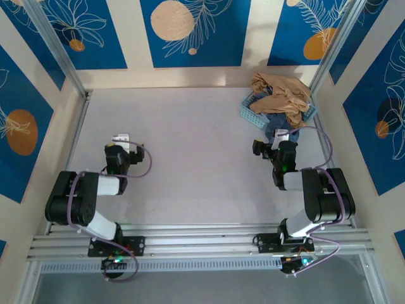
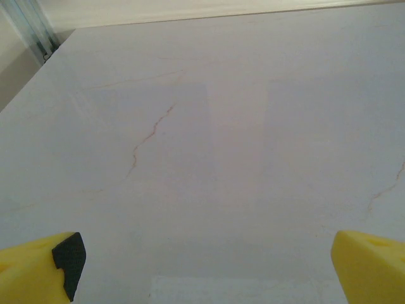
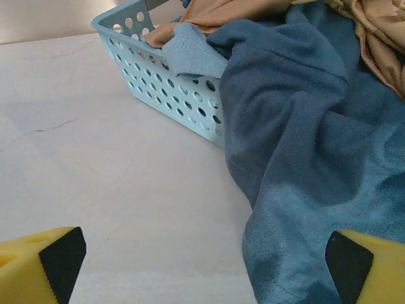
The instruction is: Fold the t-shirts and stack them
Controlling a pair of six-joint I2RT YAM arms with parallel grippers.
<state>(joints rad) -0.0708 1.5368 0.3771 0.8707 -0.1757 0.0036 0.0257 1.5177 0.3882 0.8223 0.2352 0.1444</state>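
Top external view first, Ben: how do the tools stand?

Ben: The left gripper [image 1: 121, 138] hovers over bare table [image 1: 190, 145], well apart from any cloth. The right gripper [image 1: 279, 135] points at the basket [image 1: 248, 111], which sits just ahead of it. A tan-orange shirt [image 1: 281, 94] is heaped on top. A denim-blue shirt [image 1: 276, 122] spills over the near wall toward the tool. From up here I cannot tell how either pair of jaws stands.

Ana: Left wrist view?

Ben: The yellow fingers [image 2: 38, 269] sit at the two lower corners, spread wide, with nothing between them but table.

Ana: Right wrist view?

Ben: Same spread, with the jaws wide apart and gripping nothing. The denim-blue shirt hangs out of the basket onto the table, ahead and to the right of the tool. Its lower edge comes close to the right-hand finger [image 3: 373, 266]; whether they touch I cannot tell. The basket's holed wall runs ahead and to the left. The tan-orange shirt lies beyond the blue one, at the far end.
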